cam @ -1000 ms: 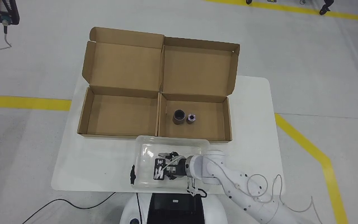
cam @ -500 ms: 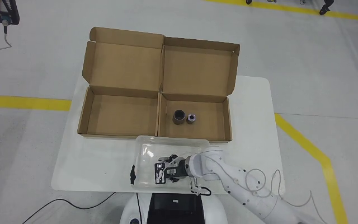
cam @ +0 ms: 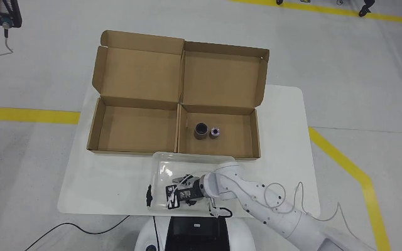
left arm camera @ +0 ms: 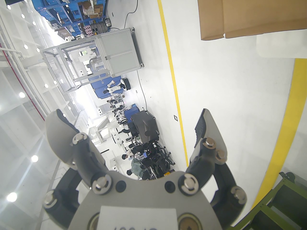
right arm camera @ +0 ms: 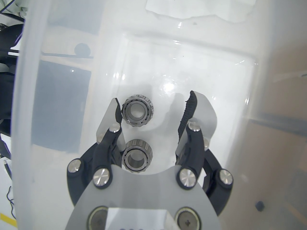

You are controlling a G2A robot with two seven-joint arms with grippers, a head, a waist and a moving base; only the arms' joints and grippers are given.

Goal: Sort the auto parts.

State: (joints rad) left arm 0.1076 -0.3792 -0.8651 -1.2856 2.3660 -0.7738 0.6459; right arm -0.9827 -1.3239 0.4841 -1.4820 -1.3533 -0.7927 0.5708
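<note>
Two metal roller bearings lie on the floor of a clear plastic bin (cam: 164, 164). One bearing (right arm camera: 136, 114) rests against the inner pad of one finger of my right gripper (right arm camera: 153, 111), which is open and low inside the bin. The other bearing (right arm camera: 136, 157) lies farther back, between the finger bases. From above, the right gripper (cam: 178, 193) is in the bin's left half. A dark ring (cam: 200, 130) and a small purplish part (cam: 215, 132) sit in the right cardboard box (cam: 251, 135). My left gripper (left arm camera: 130, 120) is open, holds nothing and points out at the hall.
The left cardboard box (cam: 132, 128) stands beside the right one, both with lids folded back. A small black object (cam: 148, 194) lies just outside the bin's left wall. The white table (cam: 286, 125) has bare room on its right side.
My right gripper has slid leftward inside the bin, still open. The parts in the right box have not moved.
</note>
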